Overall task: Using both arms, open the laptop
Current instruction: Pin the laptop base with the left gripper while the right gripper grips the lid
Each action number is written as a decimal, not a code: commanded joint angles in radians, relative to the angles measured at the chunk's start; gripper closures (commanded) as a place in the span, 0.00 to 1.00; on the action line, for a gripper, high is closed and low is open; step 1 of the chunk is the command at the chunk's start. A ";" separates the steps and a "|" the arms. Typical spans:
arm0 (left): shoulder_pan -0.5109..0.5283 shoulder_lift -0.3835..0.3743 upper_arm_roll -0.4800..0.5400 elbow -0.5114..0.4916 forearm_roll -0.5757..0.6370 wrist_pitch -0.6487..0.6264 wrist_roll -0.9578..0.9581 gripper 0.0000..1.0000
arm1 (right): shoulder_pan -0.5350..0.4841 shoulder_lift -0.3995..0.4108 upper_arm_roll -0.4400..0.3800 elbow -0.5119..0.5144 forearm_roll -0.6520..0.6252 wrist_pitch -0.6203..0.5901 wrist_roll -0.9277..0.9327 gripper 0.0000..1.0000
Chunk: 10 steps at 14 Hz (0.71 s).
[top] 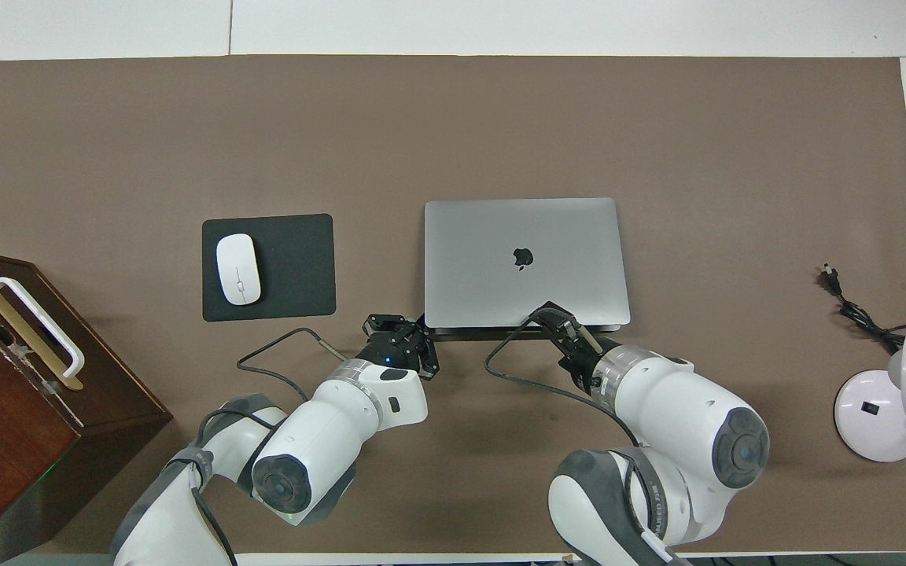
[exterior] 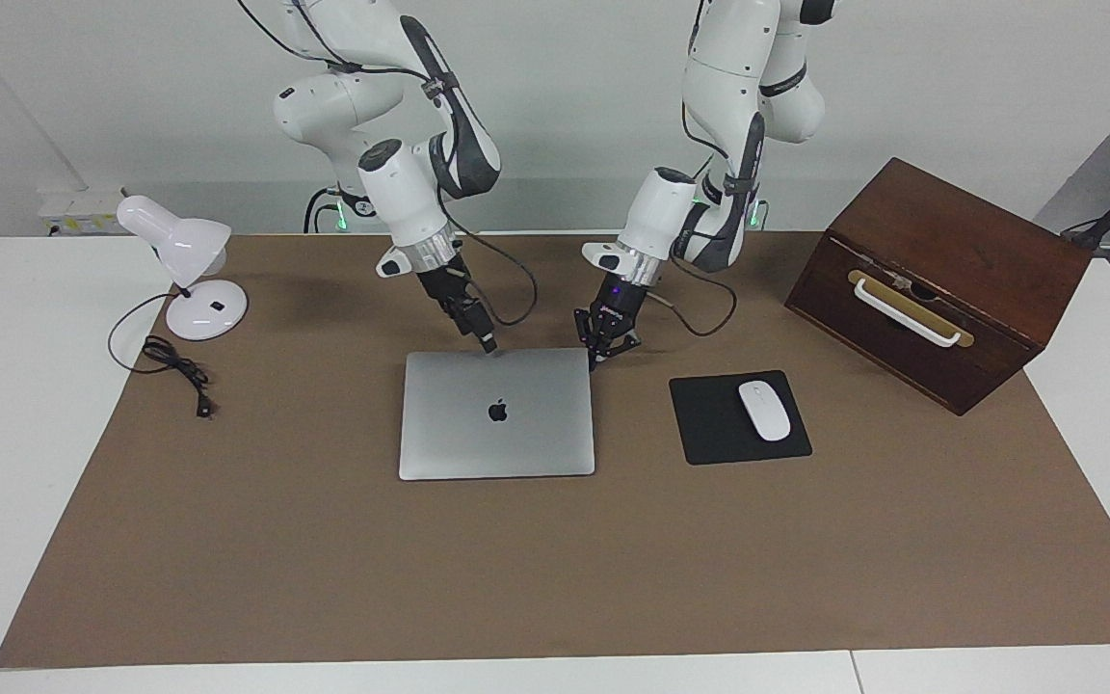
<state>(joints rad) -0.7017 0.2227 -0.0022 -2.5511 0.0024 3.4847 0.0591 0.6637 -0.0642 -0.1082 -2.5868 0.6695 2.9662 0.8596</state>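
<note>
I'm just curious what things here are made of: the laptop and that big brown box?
The laptop looks like brushed metal: matte silver-grey lid with a soft, even sheen. The box looks like dark-stained wood, with faint grain and a slight gloss, though veneer is possible.

We cannot tell whether the thin silver-grey laptop [exterior: 496, 414] is shut flat or slightly lifted at its edge nearest the robots. The left gripper [exterior: 601, 351] at its corner and the right gripper [exterior: 488, 342] at that edge are too small to read how their jaws stand. The dark brown wooden box [top: 20, 393] is cut off by the overhead picture's edge, as is the white desk lamp [top: 889, 397].
</note>
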 commanded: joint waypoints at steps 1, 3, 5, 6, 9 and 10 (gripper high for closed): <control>-0.015 0.020 0.013 0.015 0.016 0.020 0.005 1.00 | 0.001 0.029 -0.001 0.045 0.028 0.034 -0.040 0.00; -0.021 0.020 0.013 0.015 0.014 0.020 0.004 1.00 | 0.000 0.046 -0.014 0.065 0.028 0.045 -0.075 0.00; -0.035 0.020 0.013 0.015 0.007 0.020 0.002 1.00 | -0.001 0.047 -0.024 0.069 0.030 0.045 -0.096 0.00; -0.036 0.020 0.013 0.015 0.004 0.020 0.001 1.00 | -0.001 0.049 -0.024 0.073 0.033 0.047 -0.097 0.00; -0.051 0.018 0.013 0.014 0.002 0.020 -0.008 1.00 | -0.001 0.060 -0.025 0.085 0.036 0.047 -0.097 0.00; -0.051 0.018 0.013 0.015 0.002 0.020 -0.010 1.00 | -0.001 0.060 -0.025 0.085 0.036 0.047 -0.097 0.00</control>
<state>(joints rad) -0.7321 0.2231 -0.0045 -2.5502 0.0035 3.4847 0.0578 0.6618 -0.0209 -0.1328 -2.5175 0.6695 2.9953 0.8015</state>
